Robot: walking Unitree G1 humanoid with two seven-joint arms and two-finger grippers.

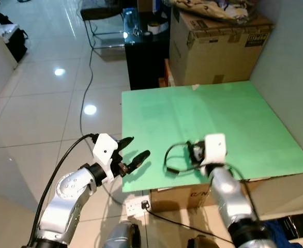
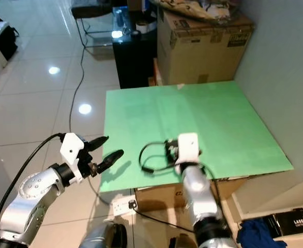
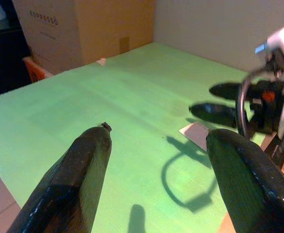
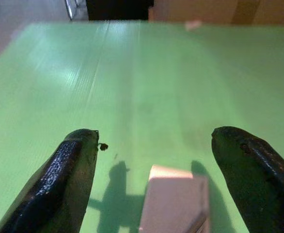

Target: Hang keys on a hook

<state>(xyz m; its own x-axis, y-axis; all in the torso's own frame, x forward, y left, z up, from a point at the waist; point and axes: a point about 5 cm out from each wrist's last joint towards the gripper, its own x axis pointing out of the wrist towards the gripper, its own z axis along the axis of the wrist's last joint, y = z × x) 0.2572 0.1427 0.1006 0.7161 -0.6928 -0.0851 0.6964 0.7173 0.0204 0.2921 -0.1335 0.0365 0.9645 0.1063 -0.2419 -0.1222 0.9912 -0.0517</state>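
In the left eye view, the left gripper (image 1: pixel 133 153) hovers spread at the green board's (image 1: pixel 234 119) near-left corner. In the right wrist view, the right gripper (image 4: pixel 154 145) spreads above a pale tag (image 4: pixel 175 201), possibly the keys.

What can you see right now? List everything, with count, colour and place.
Board: one, green, flat on low boxes by the wall.
Pale card: one, on the board between the right gripper's fingers.
Cardboard box: one, brown, behind the board.
Black cabinet: one, left of that box.
Power socket: one, white, on the floor under the board's near edge.
Cable: one, black, across the tiled floor.
Left gripper: open, at the board's near left corner.
Right gripper: open, over the board.
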